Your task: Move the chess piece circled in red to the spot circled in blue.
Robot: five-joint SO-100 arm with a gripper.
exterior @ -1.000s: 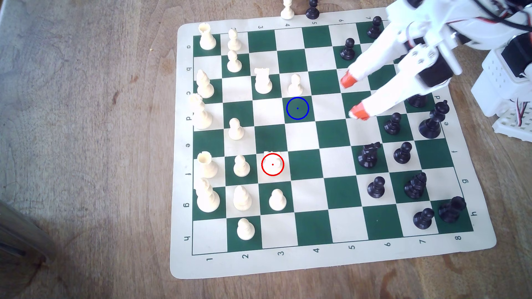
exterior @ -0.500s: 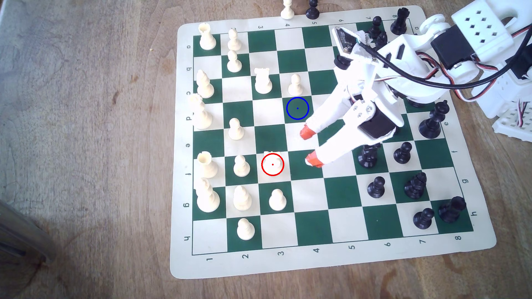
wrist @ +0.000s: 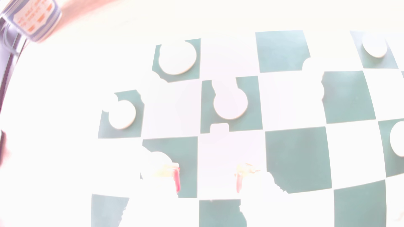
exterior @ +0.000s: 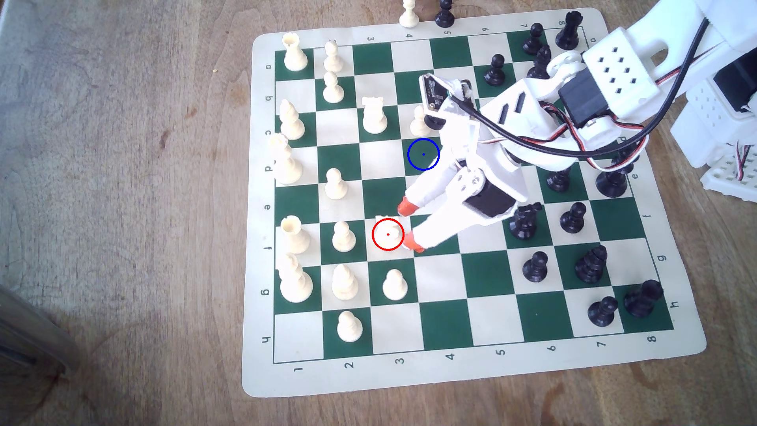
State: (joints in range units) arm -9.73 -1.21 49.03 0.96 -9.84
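Note:
The chess piece circled in red (exterior: 387,227), a cream-white knight, stands on a cream square of the green and cream board (exterior: 442,323) in the exterior view. My gripper (exterior: 409,226) is open just to that view's right of the knight. One orange fingertip (exterior: 404,207) is beyond the knight's square and the other (exterior: 414,245) is beside the red ring. The spot circled in blue (exterior: 423,154) is a dark green square two rows farther back, beside my white arm. The wrist view is washed out: my gripper (wrist: 207,181) shows open there, and the knight cannot be made out.
Cream pawns (exterior: 343,236) (exterior: 394,284) stand close to the knight on the exterior view's left and front. Another cream pawn (exterior: 418,121) is behind the blue spot, under my wrist camera. A black knight (exterior: 524,221) stands near my arm. Two pieces (exterior: 409,14) sit off the board.
My arm has swung from the board's far right corner toward the exterior view's left and front. The open gripper now sits beside the red-ringed knight. No piece has moved.

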